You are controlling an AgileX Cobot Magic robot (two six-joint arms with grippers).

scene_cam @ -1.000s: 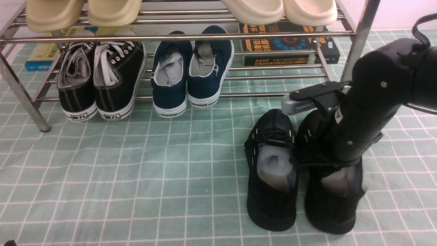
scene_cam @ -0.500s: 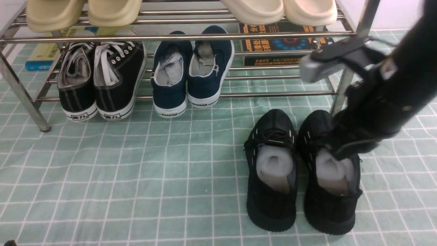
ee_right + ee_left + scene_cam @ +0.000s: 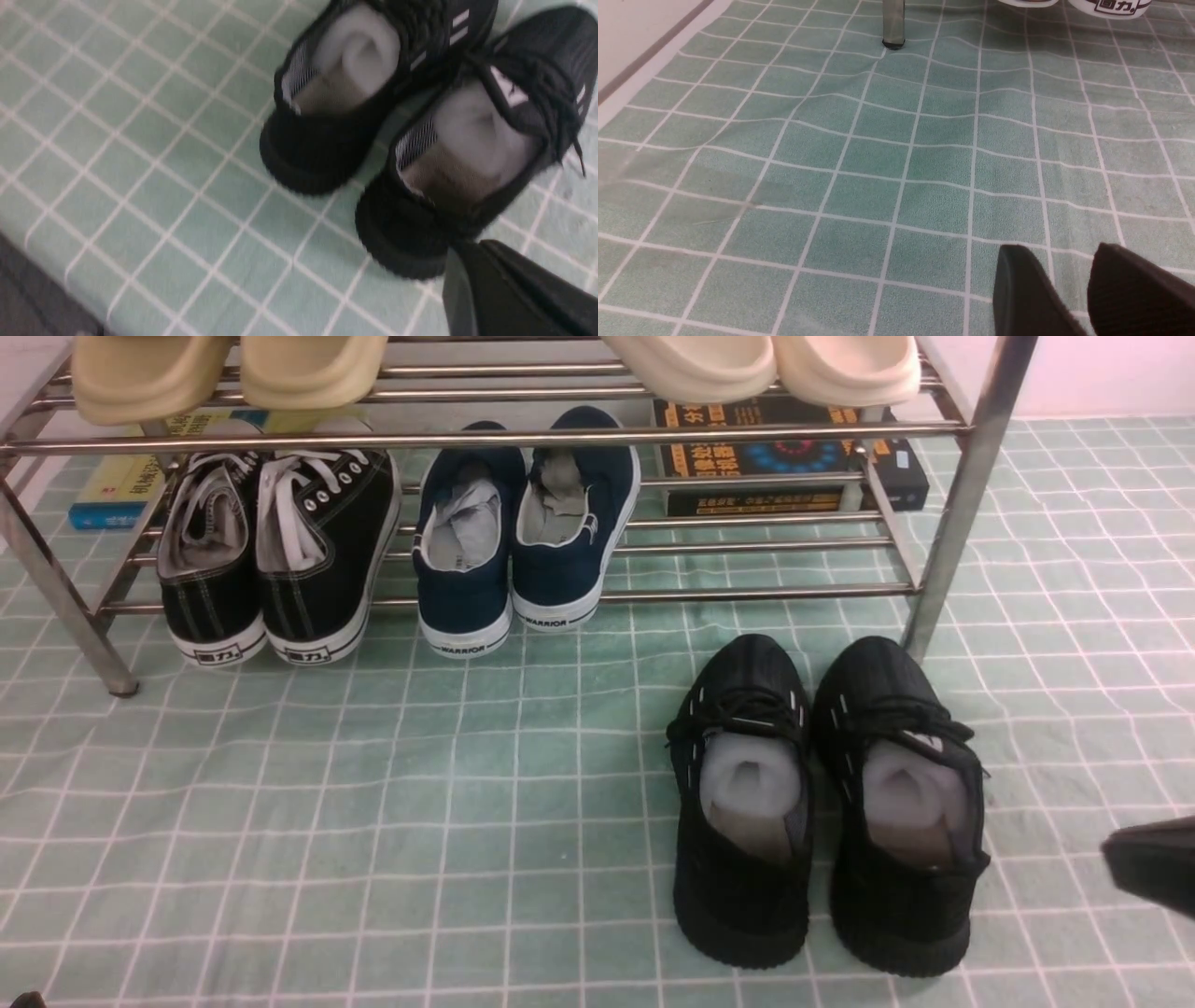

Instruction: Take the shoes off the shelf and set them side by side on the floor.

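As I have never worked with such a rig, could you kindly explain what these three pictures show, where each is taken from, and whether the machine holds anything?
It is a robot with two arms, each ending in a pincer. The wide picture looks forward from between the arms; the other two come from cameras on the wrists. On the green checked floor stand the black shoes, side by side, heels toward the camera, white paper inside, in front of the metal shelf. The shelf's lower tier bears black canvas sneakers and navy slip-ons; pale slippers sit above, and books show behind. The left pincer stands open over the floor, holding nothing. The right pincer is shut and empty, apart from the shoes.
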